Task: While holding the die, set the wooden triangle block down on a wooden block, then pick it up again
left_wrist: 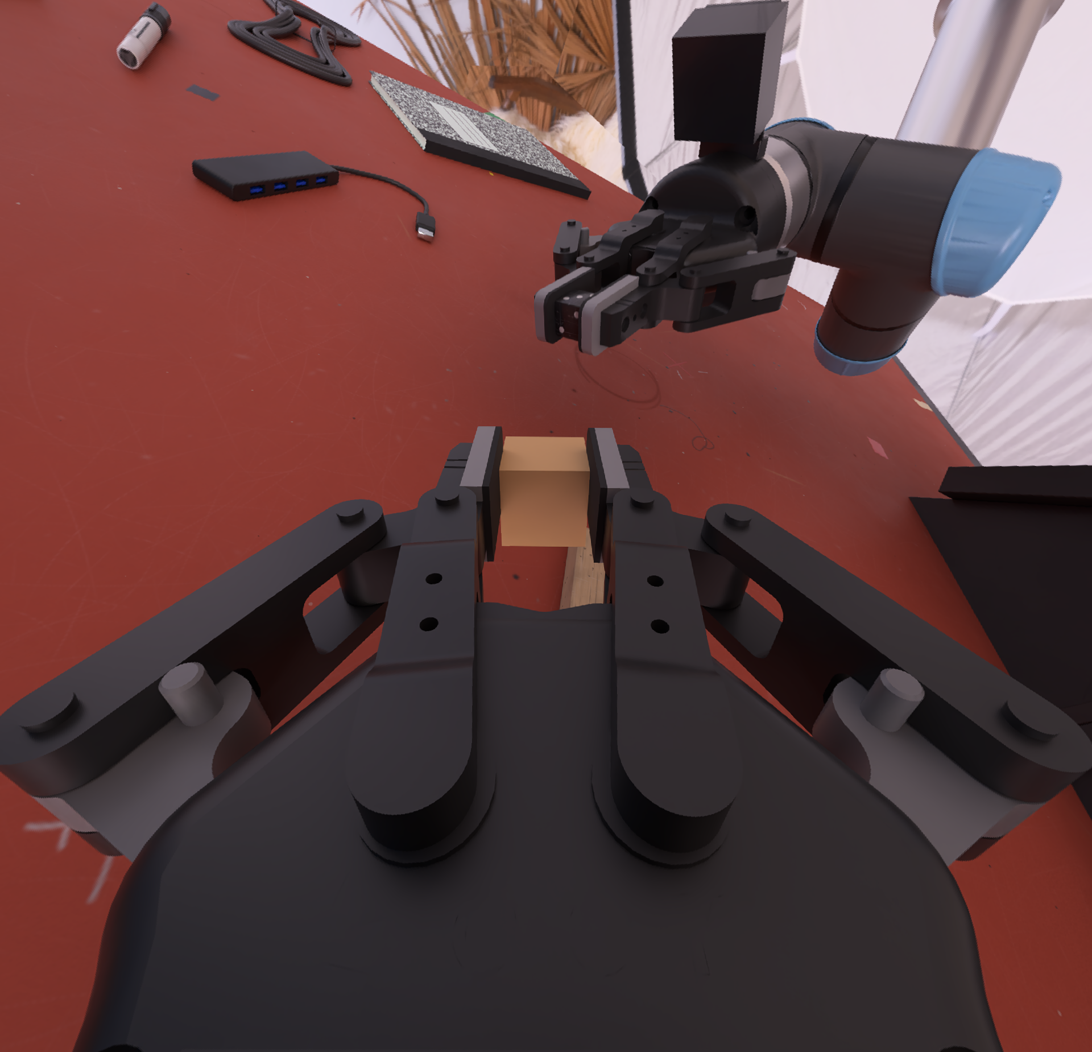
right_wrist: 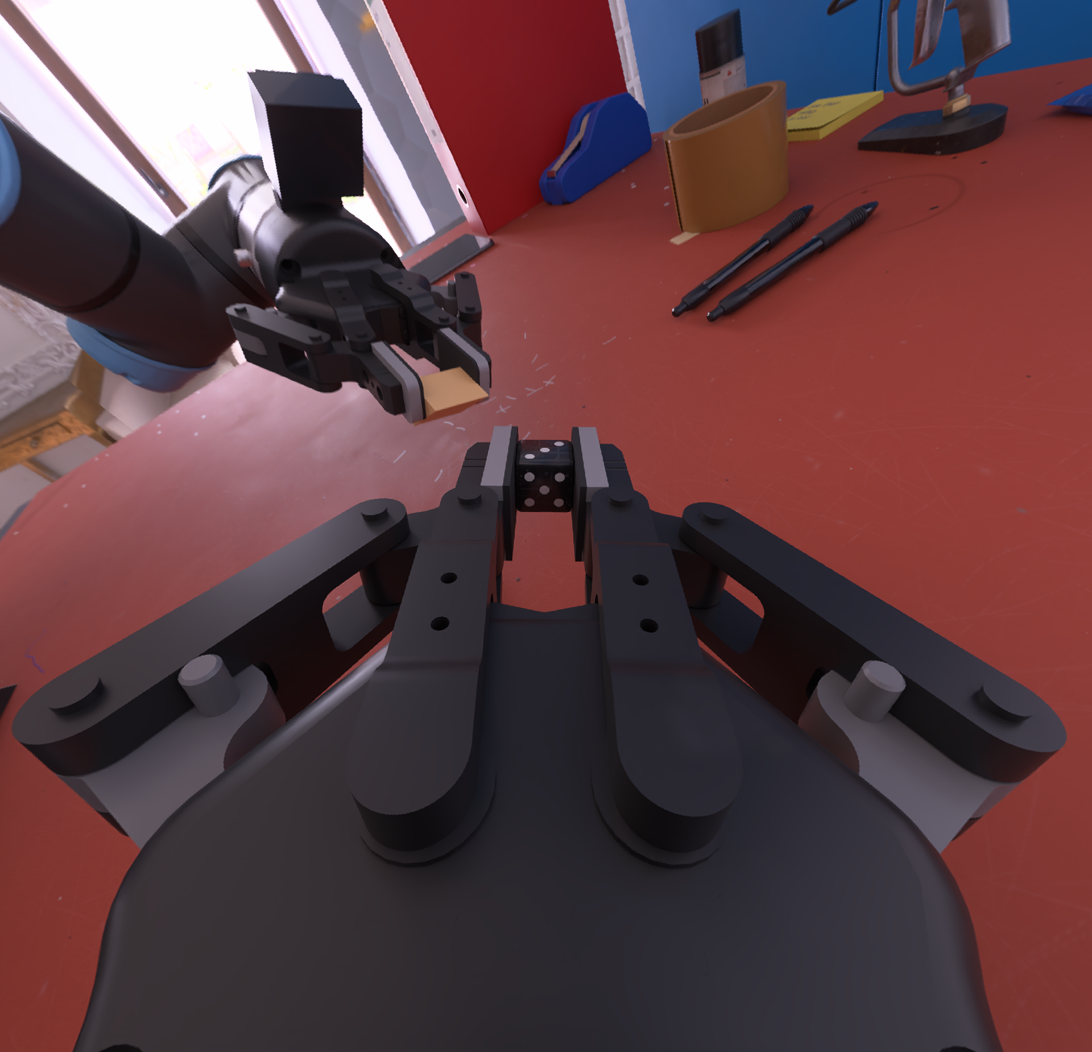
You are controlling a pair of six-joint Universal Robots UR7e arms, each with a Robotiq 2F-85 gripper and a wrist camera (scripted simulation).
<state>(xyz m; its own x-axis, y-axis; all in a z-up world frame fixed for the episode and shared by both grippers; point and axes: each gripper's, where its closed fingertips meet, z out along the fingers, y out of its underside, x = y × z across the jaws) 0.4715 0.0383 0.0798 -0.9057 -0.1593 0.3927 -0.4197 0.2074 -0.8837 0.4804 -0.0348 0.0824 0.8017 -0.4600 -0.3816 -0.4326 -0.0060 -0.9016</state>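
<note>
1. Nearest in the left wrist view, the left end effector is clamped on the tan wooden triangle block, held above the red counter.
2. Just below and behind it, a pale wooden block shows between the fingers (only a sliver is visible); whether the triangle touches it cannot be told.
3. The right end effector is clamped on the small black die with white pips, held off the counter, so the holding part is in hand.
4. By my judgement the set-down and re-grasp are still to do.
5. Farther off lie a speckled notebook, a black USB hub and a yellow notepad; I leave their markings unread.
</note>
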